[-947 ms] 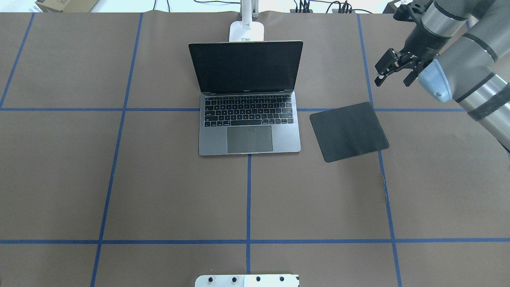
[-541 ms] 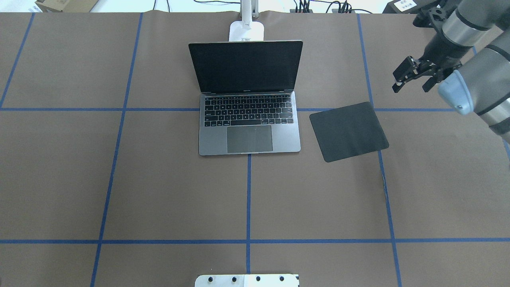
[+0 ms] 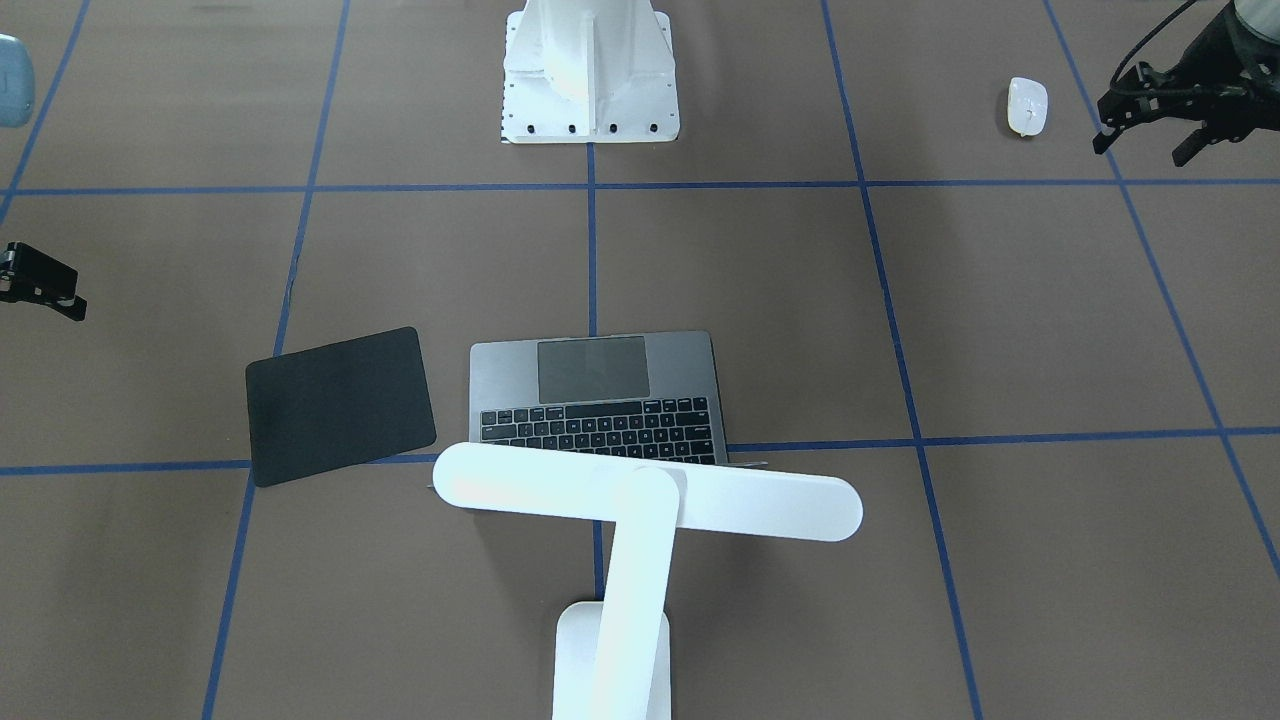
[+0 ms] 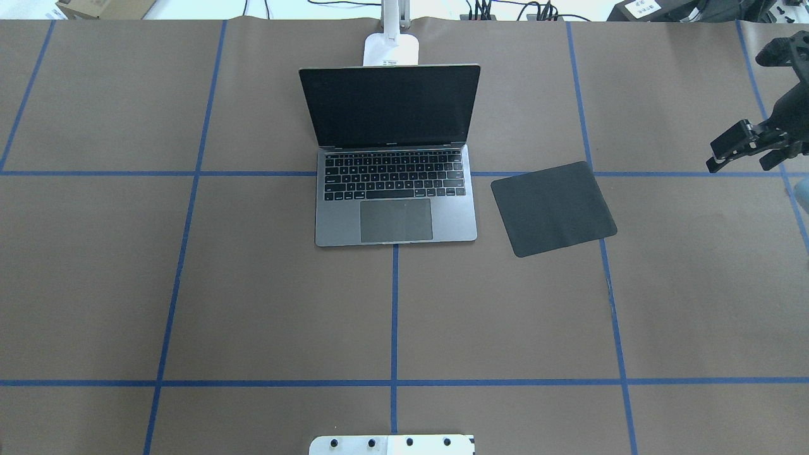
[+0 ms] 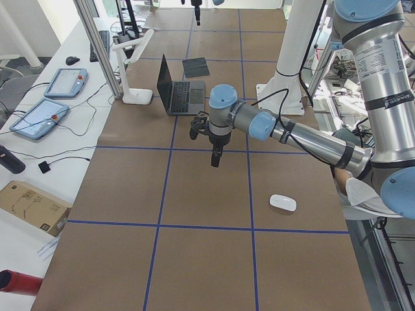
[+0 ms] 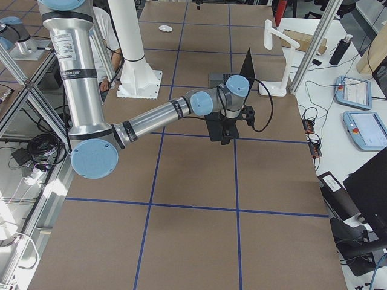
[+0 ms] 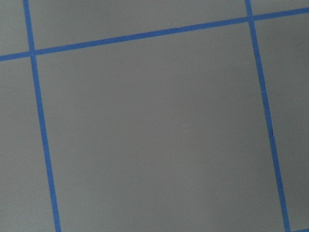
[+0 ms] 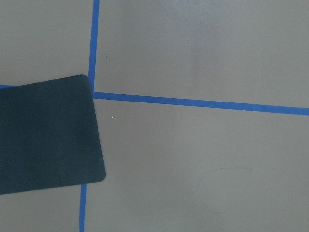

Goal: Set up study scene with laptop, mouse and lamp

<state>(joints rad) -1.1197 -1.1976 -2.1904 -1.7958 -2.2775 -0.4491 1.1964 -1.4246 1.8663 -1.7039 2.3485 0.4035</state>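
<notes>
The laptop [image 4: 395,189] stands open at the table's middle, screen dark; it also shows in the front view [image 3: 598,395]. The white lamp [image 3: 648,498] stands behind it, its bar head over the lid. The white mouse [image 3: 1027,105] lies on the robot's left side, near the table's edge, out of the overhead view. My left gripper [image 3: 1145,143] is open and empty, hovering just beside the mouse. My right gripper [image 4: 738,164] is open and empty, above the table, right of the black mouse pad [image 4: 553,208].
The white bolted pedestal [image 3: 590,75] stands at the robot's side of the table. The right wrist view shows a corner of the mouse pad [image 8: 46,135] and blue tape lines. The left wrist view shows only brown paper and tape.
My right gripper has moved to the right and a little toward the robot, away from the spot behind the mouse pad, still open. Laptop, pad and lamp have not moved.
</notes>
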